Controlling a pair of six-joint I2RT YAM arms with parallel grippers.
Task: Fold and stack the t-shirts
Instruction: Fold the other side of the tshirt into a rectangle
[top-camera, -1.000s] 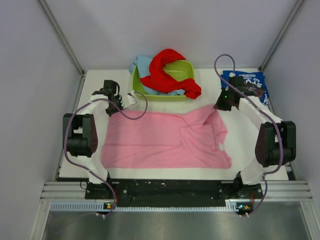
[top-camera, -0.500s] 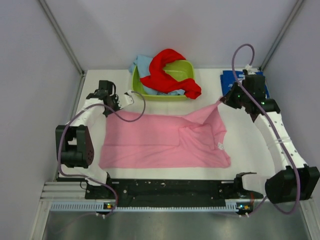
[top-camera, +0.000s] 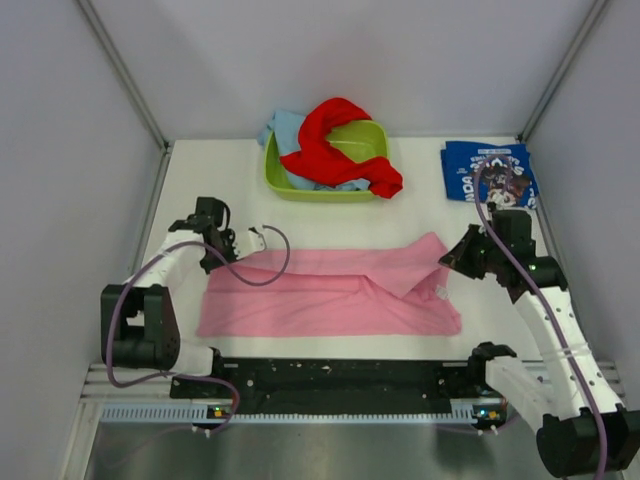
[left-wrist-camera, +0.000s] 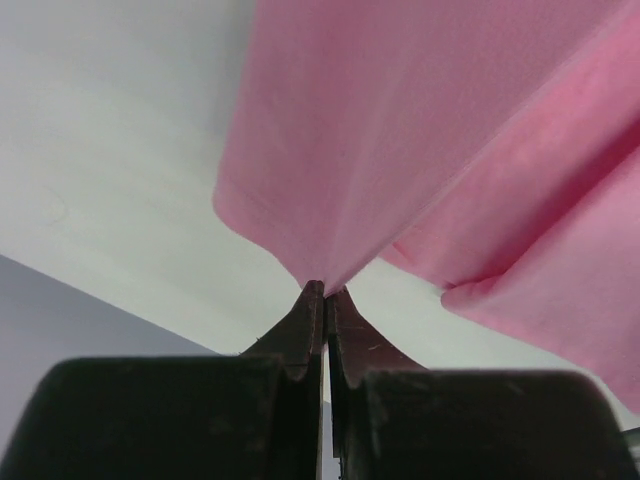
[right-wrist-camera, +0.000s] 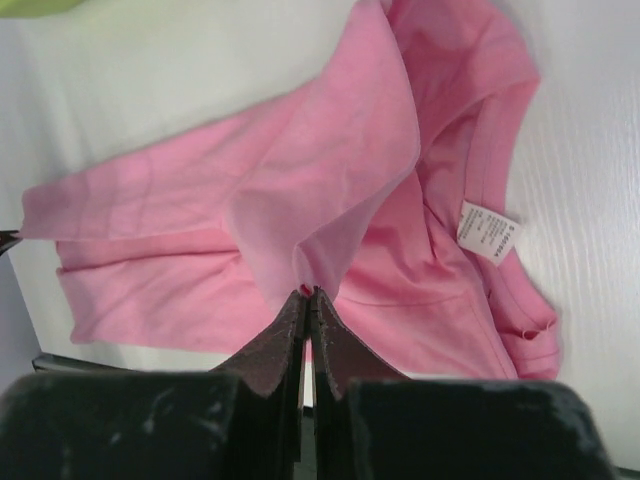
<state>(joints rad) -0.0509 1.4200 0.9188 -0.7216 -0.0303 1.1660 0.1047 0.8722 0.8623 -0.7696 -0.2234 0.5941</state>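
White table (top-camera: 210, 180), pink shirt (top-camera: 330, 300) centre-front. L gripper (left-wrist-camera: 322, 292) & R gripper (right-wrist-camera: 308, 293) each pinch a far-edge corner; best bring both fwd evenly, edge taut, align w/ near hem.

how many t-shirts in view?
4: pink shirt mid-table, navy shirt far right, red shirt and light blue shirt piled in the green tub. More may be hidden there.

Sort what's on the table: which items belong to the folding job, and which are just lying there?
Job: pink shirt, pinched by left gripper and right gripper; navy shirt, folded, far right; red shirt and light blue shirt, heaped in and over the tub.
Lying about: the tub only.
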